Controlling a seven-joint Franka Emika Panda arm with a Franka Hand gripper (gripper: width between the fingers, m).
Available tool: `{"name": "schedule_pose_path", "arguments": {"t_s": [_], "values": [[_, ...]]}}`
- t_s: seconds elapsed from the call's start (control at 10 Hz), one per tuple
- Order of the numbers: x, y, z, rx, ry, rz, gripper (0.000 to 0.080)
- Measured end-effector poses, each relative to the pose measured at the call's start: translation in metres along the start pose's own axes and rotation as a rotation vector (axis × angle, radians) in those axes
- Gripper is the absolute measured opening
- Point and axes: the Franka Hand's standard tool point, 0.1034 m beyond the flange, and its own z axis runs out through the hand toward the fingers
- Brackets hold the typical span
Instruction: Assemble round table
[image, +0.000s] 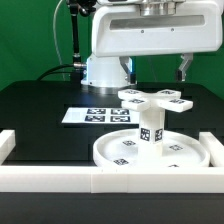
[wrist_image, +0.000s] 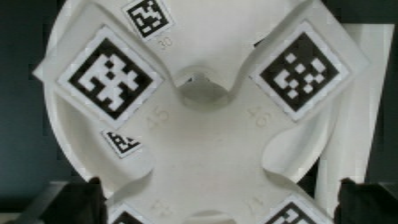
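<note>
The round disc lies rim-up on the black table. The short leg stands upright at its middle. The cross-shaped foot sits on top of the leg, its tagged arms spread level. My gripper hangs just above the foot, open and empty, one finger to each side. In the wrist view the foot's hub is straight below, with the disc behind it. My gripper is open, its dark fingers apart from the foot.
The marker board lies flat behind the disc on the exterior view's left. The long white border rail runs along the front, with raised ends at both sides. The robot's base stands at the back.
</note>
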Motion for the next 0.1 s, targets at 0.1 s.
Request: {"name": "schedule_pose_path", "arguments": {"t_s": [0.1], "values": [[-0.0002,0.0001,0.0005,0.000,-0.001,0.000,0.0649]]}}
